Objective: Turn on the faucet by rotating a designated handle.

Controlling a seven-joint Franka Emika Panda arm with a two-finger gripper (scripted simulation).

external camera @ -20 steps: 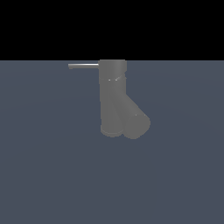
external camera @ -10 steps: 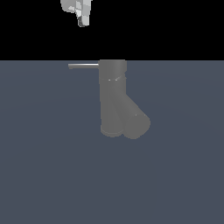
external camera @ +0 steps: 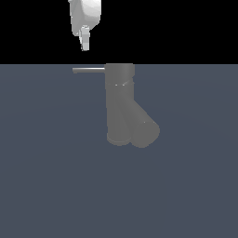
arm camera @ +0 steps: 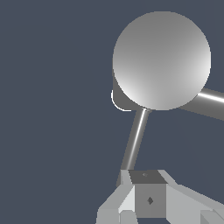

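Observation:
The faucet point(external camera: 120, 104) is a matte grey upright cylinder with a thick slanted spout point(external camera: 143, 130), standing on the blue-grey floor. Its thin light-grey handle point(external camera: 88, 70) sticks out level from the top cap toward the exterior view's left. My white gripper point(external camera: 85, 44) hangs above the handle's free end with a clear gap, its fingers pressed together and holding nothing. In the wrist view I look down on the round cap point(arm camera: 162, 61), with the handle point(arm camera: 135, 138) running from it toward my gripper point(arm camera: 148, 194) and the spout point(arm camera: 210, 103) going off sideways.
A flat blue-grey floor point(external camera: 51, 176) spreads around the faucet. Behind it the background is black.
My gripper has come down into the exterior view from above and now hangs lower, closer to the handle's free end. The faucet and handle have not moved.

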